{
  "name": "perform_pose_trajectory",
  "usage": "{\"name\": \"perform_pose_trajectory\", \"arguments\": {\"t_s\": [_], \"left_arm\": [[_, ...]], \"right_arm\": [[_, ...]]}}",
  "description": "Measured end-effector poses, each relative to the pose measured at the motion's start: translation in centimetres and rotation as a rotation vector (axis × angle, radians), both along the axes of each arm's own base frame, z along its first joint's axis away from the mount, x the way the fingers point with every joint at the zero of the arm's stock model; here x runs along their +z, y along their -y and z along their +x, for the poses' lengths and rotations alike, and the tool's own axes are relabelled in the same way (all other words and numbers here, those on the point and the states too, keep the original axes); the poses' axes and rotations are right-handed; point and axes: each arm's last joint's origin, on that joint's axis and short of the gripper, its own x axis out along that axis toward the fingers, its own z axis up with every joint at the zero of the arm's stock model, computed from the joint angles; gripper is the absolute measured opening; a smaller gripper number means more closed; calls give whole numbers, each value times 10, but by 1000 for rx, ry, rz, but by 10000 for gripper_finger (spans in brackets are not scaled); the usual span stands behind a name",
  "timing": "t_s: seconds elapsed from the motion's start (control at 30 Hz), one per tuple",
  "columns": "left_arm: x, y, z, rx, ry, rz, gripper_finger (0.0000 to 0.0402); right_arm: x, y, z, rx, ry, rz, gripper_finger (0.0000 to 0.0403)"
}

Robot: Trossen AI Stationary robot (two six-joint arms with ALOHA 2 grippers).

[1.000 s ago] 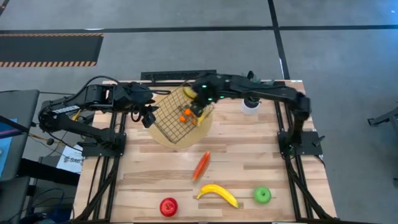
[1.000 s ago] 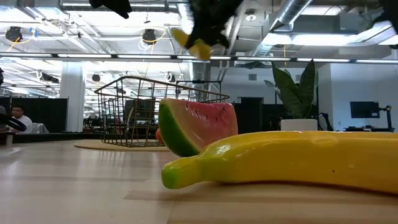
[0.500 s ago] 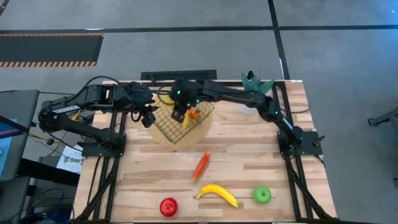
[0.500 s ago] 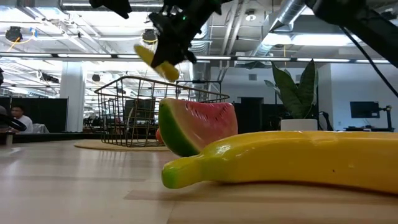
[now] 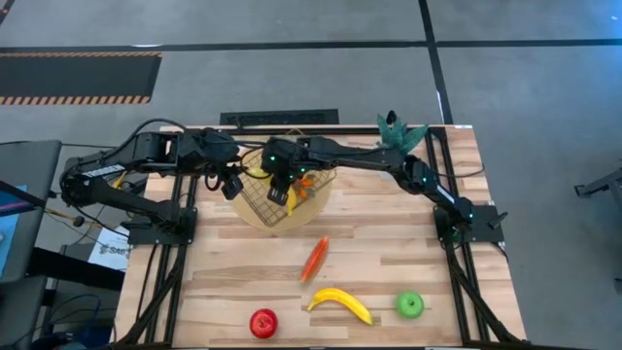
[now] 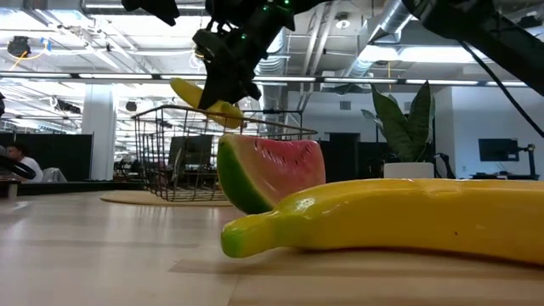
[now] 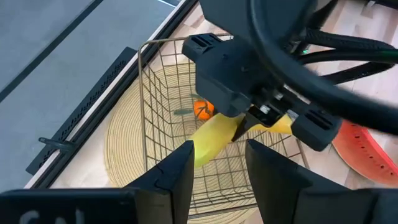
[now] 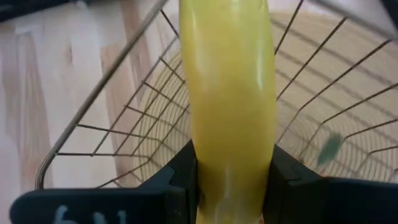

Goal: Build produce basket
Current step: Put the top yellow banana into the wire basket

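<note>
moved: right gripper [image 5: 279,187] with its banana [image 5: 280,195] shifted leftward across the upper middle of the high frame, from the basket's right rim to over its middle, and dropped lower; left arm unchanged
right gripper: fingers clamped on the banana at mid-length, right wrist view shows it filling the gap between both fingers [image 8: 181,171]
banana axis: long axis runs along the line of the fingers, tips sticking out both ways; low view shows it tilted, one end up-left, other end down at rim level
key relation: banana [image 6: 206,99] sits just above the basket [image 6: 161,153] rim, over the mesh interior, so release point lies straight down
basket: upper centre of high frame on round woven mat [image 5: 255,219], standing upright; orange leafy piece [image 7: 203,109] already inside
left gripper: [image 7: 216,163] at upper left of the basket, fingers spread, holding nothing, looking into the basket
still out: second banana [image 5: 341,302], red apple [image 5: 263,323], green apple [image 5: 411,305], watermelon slice [image 5: 314,259], all lower half of high frame
judgement: lower a bit, then let go; risk is the long end catching the rim wire
</note>
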Motion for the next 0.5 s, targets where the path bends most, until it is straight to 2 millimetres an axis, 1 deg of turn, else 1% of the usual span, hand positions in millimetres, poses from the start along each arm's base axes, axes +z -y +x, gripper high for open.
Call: {"name": "perform_pose_trajectory", "arguments": {"t_s": [0.23, 0.5], "left_arm": [[0, 0, 0, 0, 0, 0, 132], [0, 0, 0, 4, 2, -2, 132]], "right_arm": [[9, 8, 0, -23, 46, -21, 114], [18, 18, 3, -51, 136, -43, 114]]}}
